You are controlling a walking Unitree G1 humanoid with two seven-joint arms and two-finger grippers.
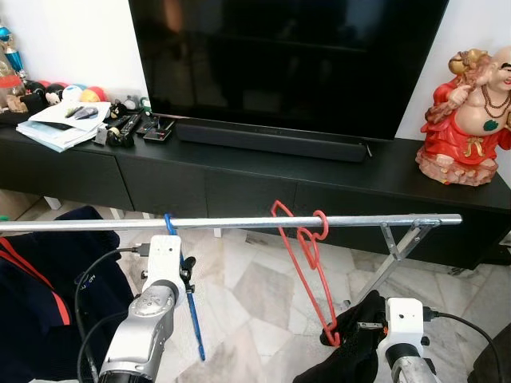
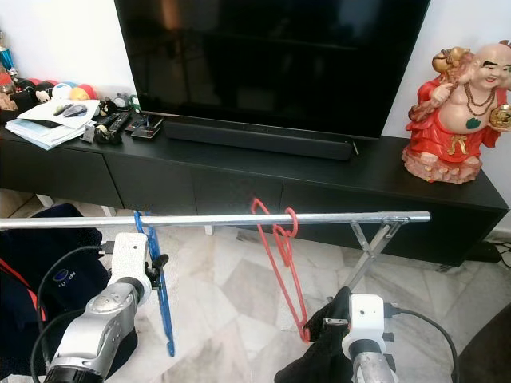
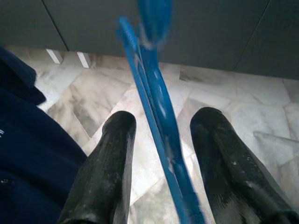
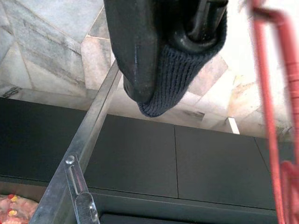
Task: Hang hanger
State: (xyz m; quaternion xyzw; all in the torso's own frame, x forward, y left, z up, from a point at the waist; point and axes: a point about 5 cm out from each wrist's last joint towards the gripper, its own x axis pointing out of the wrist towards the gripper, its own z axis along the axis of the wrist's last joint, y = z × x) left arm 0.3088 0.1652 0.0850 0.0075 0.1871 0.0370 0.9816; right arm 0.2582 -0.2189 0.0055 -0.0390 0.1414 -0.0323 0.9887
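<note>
The left gripper [image 3: 161, 163] is standing open, its black rubbery fingers [image 3: 105, 168] straddling the blue hanger [image 1: 190, 299] without pinching it. At five o'clock, the right gripper [image 1: 351, 331] is working beside the red hanger's [image 1: 307, 267] lower end; whether it is clamping I cannot tell. Both hangers are hooking over the metal rail [image 1: 239, 223]. They look like thin, light, stiff plastic, likely slippery, so gripping a flat lower arm seems best. Beyond, a glossy television [image 1: 279, 56] is standing at twelve o'clock.

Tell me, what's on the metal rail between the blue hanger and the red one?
Nothing. In the left eye view, the rail runs bare from the blue hanger to the red hanger; behind that stretch is the dark cabinet.
</note>
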